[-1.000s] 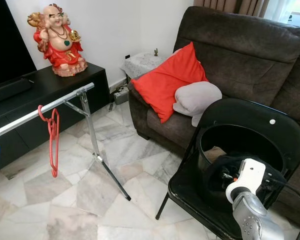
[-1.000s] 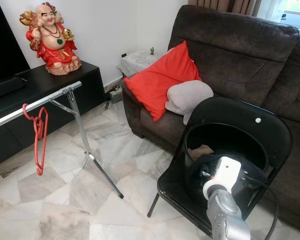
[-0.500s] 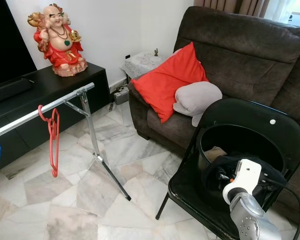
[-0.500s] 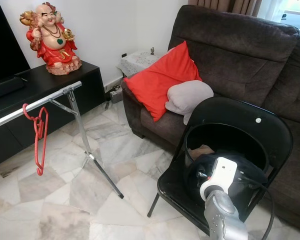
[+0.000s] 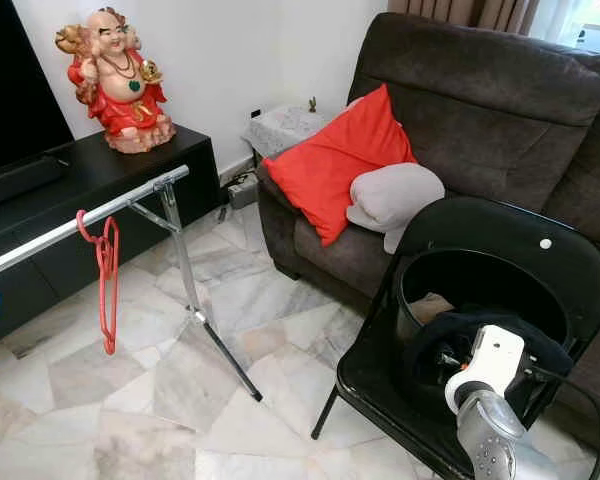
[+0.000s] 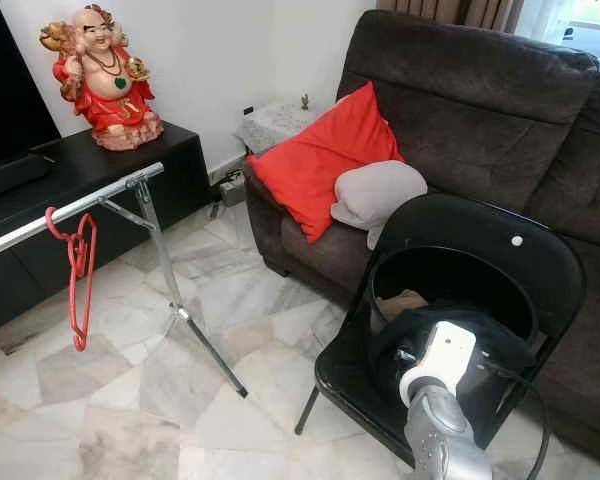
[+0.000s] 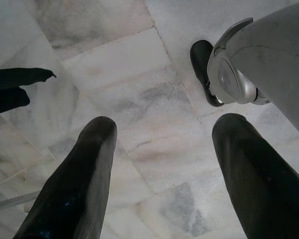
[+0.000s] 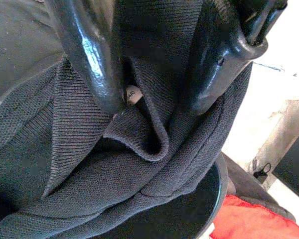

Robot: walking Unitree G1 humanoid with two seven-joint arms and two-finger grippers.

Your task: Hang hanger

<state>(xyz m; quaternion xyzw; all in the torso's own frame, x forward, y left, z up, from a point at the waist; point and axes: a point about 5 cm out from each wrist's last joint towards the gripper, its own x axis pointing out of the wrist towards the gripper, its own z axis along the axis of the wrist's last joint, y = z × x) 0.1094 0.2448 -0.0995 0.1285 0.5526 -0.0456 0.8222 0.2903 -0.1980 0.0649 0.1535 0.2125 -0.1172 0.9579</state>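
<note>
Silver clothes rail at left, red plastic hanger hooked on it. Black round basket on the chair, near right. Right gripper open over dark knitted garment inside, presumably to lift it. Left gripper idle, fingers wide apart.

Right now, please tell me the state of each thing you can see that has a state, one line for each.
Red hanger: hanging on the rail.
Rail: standing on the floor.
Dark garment: bunched in the bucket, under the right claw.
Bucket: upright on the chair.
Chair: unfolded beside the sofa.
Right claw: open over the dark garment.
Left claw: open, over the floor.
Red cushion: leaning on the sofa.
</note>
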